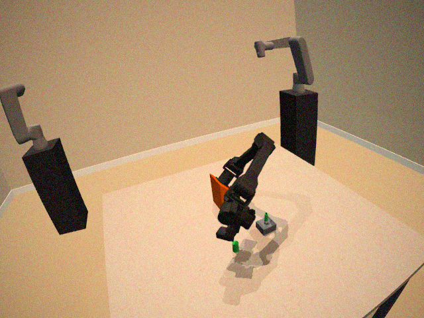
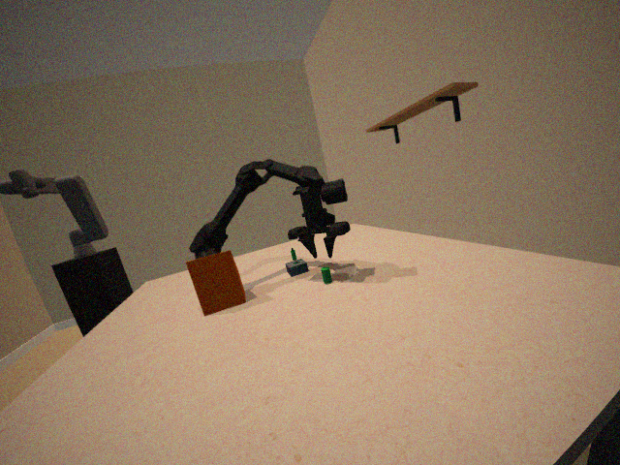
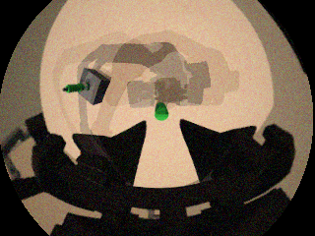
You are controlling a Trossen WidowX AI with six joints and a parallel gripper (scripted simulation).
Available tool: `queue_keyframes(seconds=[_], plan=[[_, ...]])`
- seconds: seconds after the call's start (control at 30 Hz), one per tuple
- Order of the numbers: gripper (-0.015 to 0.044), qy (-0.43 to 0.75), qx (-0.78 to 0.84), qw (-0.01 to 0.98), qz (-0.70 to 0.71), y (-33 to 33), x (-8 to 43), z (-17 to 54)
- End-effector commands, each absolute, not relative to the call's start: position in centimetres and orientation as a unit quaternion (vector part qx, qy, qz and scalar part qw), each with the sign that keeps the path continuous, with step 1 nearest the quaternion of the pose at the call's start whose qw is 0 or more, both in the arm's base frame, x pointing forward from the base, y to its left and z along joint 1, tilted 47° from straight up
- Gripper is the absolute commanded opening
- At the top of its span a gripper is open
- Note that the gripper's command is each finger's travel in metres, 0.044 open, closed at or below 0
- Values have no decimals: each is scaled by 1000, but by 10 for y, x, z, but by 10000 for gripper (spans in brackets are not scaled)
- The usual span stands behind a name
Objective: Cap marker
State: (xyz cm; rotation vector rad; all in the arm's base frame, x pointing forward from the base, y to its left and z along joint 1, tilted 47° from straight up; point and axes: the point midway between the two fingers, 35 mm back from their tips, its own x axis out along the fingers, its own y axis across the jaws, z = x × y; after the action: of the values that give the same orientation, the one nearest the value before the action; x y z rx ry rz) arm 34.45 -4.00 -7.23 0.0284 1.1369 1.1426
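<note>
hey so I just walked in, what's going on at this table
A black robot arm is at work here, but it isn't handling anything at the moment. Its gripper is open and empty, above the table near a loose green cap. The green marker stands uncapped in its holder block. The cap still has to go on.
</note>
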Motion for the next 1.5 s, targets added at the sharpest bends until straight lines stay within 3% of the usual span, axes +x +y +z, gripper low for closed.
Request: queue_keyframes(seconds=[0.0, 1.37, 1.47], plan=[[236, 508, 15, 694, 510, -36, 344, -77], [236, 507, 17, 694, 511, 13, 340, -122], [157, 507, 16, 694, 511, 12, 340, -122]])
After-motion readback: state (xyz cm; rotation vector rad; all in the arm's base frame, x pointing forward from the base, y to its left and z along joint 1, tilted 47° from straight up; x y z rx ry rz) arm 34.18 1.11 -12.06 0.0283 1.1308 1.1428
